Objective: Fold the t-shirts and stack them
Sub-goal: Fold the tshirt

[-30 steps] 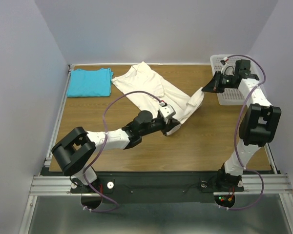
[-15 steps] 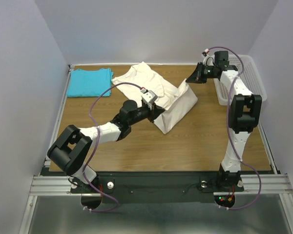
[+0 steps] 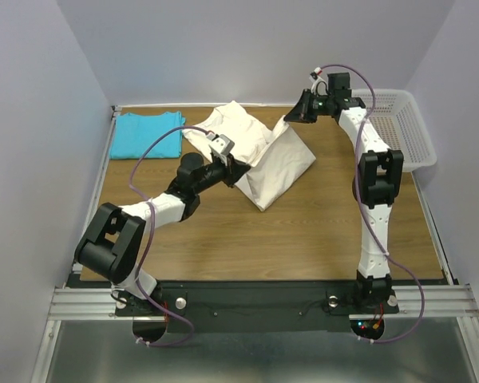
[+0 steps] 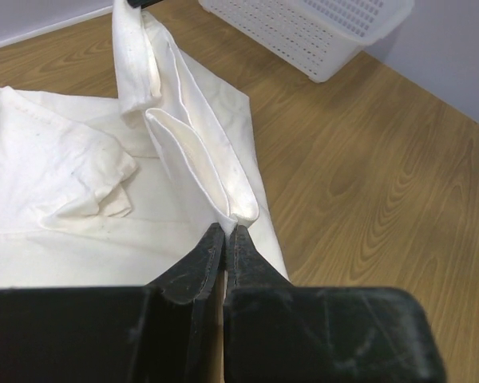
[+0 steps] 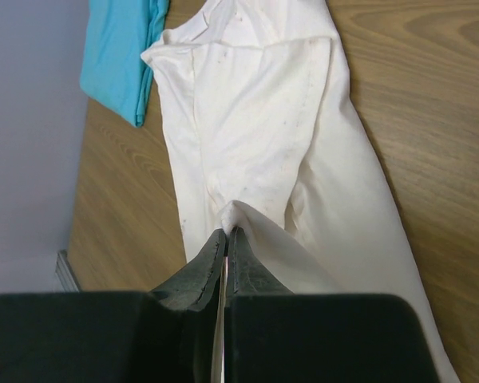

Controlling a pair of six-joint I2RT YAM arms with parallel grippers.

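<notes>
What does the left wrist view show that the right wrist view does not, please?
Only the left wrist view shows the white basket, beyond the cloth. Only the right wrist view shows the turquoise shirt, lying past the cream shirt. Both show the cream shirt on the wooden table, with a fold of it pinched: by the left fingers in one, by the right fingers in the other.

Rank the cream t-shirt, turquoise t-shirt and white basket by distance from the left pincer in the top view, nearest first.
1. cream t-shirt: centre, its edge clamped in the left pincer.
2. turquoise t-shirt: far-left corner, lying flat.
3. white basket: far right, beyond the right arm.
</notes>
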